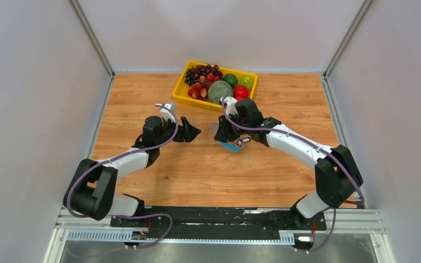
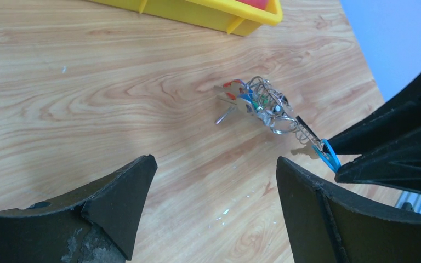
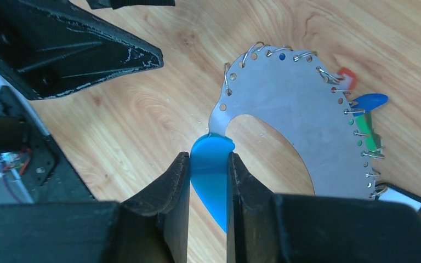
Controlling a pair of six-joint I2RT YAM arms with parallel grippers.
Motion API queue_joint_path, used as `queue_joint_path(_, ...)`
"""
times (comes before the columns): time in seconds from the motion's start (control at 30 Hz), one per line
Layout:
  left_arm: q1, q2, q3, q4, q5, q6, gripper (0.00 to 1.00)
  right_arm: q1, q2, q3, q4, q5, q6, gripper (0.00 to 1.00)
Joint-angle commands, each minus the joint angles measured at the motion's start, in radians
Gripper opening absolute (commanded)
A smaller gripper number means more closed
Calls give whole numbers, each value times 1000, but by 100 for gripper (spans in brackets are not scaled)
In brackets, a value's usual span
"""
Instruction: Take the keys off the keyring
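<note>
The keyring (image 3: pixel 301 109) is a flat silvery crescent with small wire rings along its edge and a bright blue band (image 3: pixel 211 159) at one end. My right gripper (image 3: pixel 209 164) is shut on that blue band and holds the keyring over the table centre (image 1: pixel 226 138). Small keys hang at the far edge: a blue head (image 3: pixel 370 101), a red one (image 3: pixel 345 76), a green one (image 3: pixel 368 131) and a black-framed white tag (image 3: pixel 405 198). My left gripper (image 2: pixel 216 181) is open and empty, a short way left of the keyring (image 2: pixel 263 104), seen from above too (image 1: pixel 193 131).
A yellow tray (image 1: pixel 182 94) of fruit stands at the back centre, just behind both grippers; its corner shows in the left wrist view (image 2: pixel 208 13). White walls close the table on the left, right and back.
</note>
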Motion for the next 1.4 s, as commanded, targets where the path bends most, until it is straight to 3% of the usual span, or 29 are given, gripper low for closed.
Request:
queue_joint_path(0.0,-1,-1,-15,121,83,-14,91,-27,-66,59,55,-151,77,5)
queue_joint_path(0.37,-5,-41,-71,305,185,-34,83,-54,-110,120,55,-301,179,7)
queue_joint_path(0.73,-73,-219,-262,587,36,98,78,-56,-144,151,56,-422,240,8)
queue_joint_path(0.93,-157,-237,-305,660,-48,215,78,-54,-155,144,59,-442,267,8)
queue_joint_path(1.07,-191,-209,-325,725,-25,309,77,-43,-157,142,68,-454,282,8)
queue_joint_path(1.37,-201,-198,-311,682,-116,375,70,-2,-165,127,99,-472,313,8)
